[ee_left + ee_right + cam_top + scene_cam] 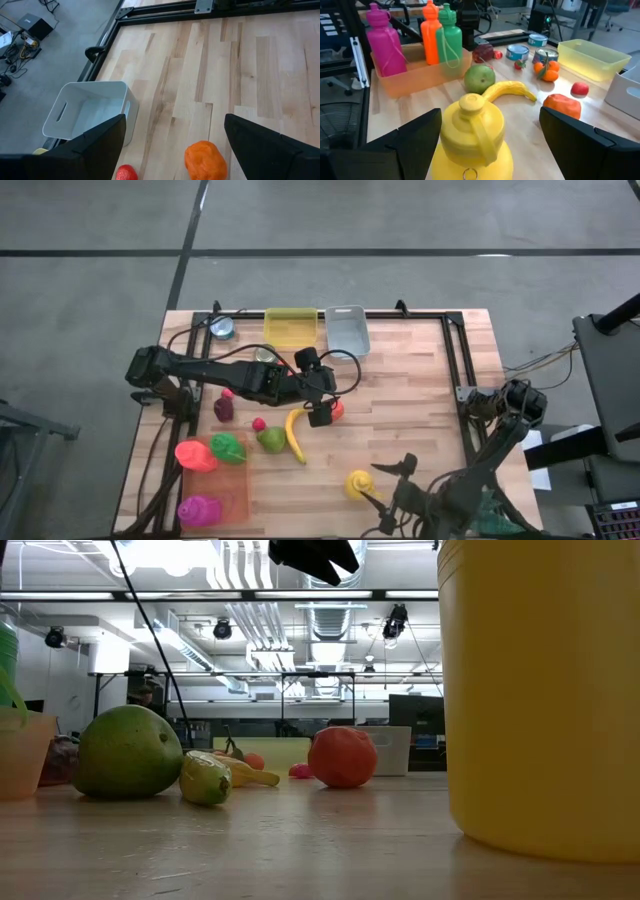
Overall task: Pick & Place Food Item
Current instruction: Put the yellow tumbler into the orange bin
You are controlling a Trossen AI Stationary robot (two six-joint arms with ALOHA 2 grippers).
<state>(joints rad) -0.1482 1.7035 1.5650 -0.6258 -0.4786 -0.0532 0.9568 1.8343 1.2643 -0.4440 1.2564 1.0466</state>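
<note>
An orange-red food item (338,410) lies on the wooden table near its middle, and in the left wrist view (205,160) it shows below and between my fingers. My left gripper (320,412) hangs open above it, apart from it. A banana (295,435), a green fruit (270,440) and a small red item (259,423) lie just nearer. My right gripper (385,485) is open near the front edge. Its fingers stand on either side of a yellow bottle (472,140) without touching it.
A yellow bin (291,326) and a white bin (347,328) stand at the far edge, with tins (222,328) beside them. An orange tray (232,498) at the front left holds three coloured bottles. Bare wood lies to the right of the orange-red item.
</note>
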